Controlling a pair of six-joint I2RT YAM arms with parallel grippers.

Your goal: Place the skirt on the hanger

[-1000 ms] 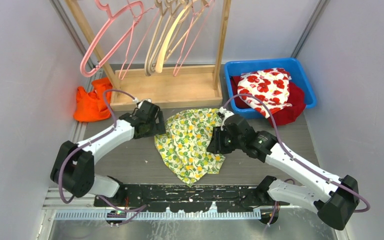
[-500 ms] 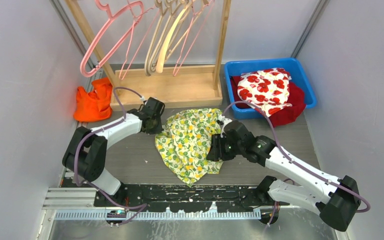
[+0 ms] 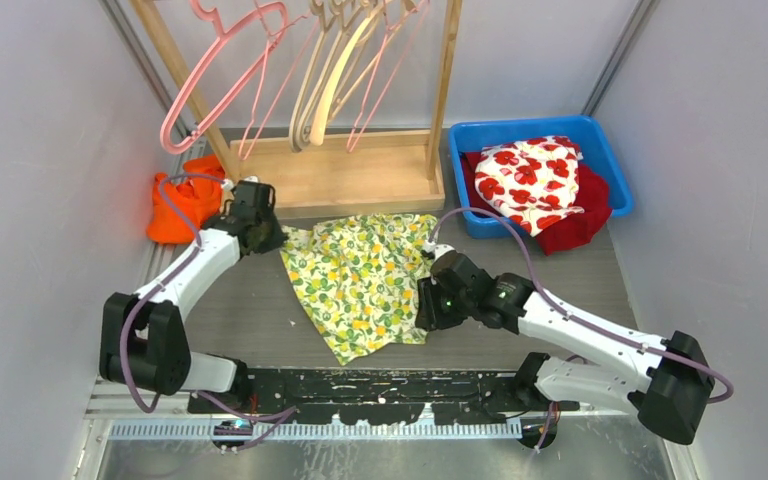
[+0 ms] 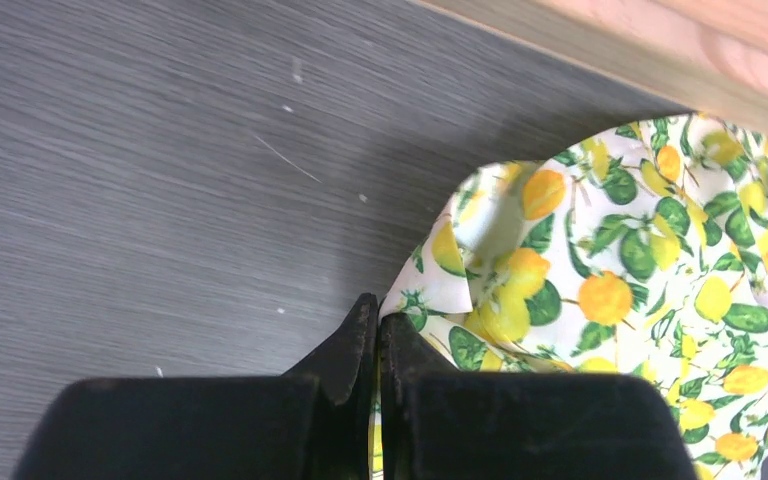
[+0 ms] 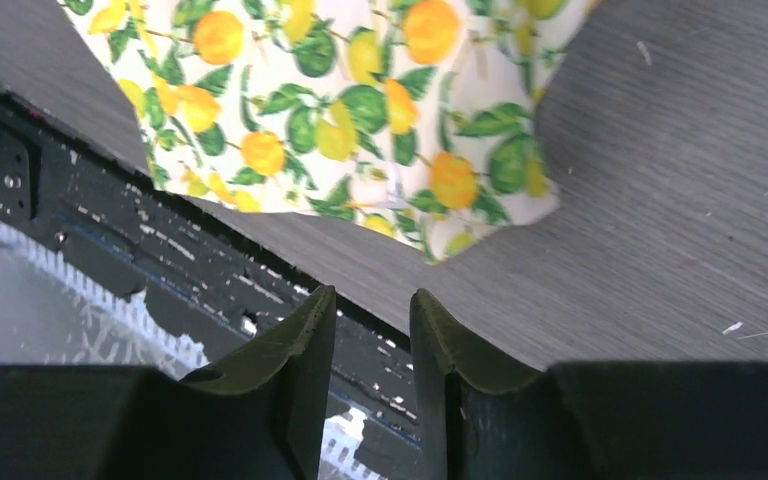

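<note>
Wrist views only — left end effector (image 4: 378, 325) pinches skirt (image 4: 610, 300); right end effector (image 5: 372, 300) empty, parted.

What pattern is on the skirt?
The skirt shows lemons and green leaves on white; left wrist view.

Top cam sits up high behind the arm bases, looking down and forward over the whole desk (image 3: 250, 320) as far as the wooden rack base (image 3: 350, 175). Both wrist cams hang really close to the desk, left one facing the rack base's edge, right one facing back at the black mounting rail (image 3: 360, 385). All three catch the lemon-print skirt (image 3: 365, 285).
</note>
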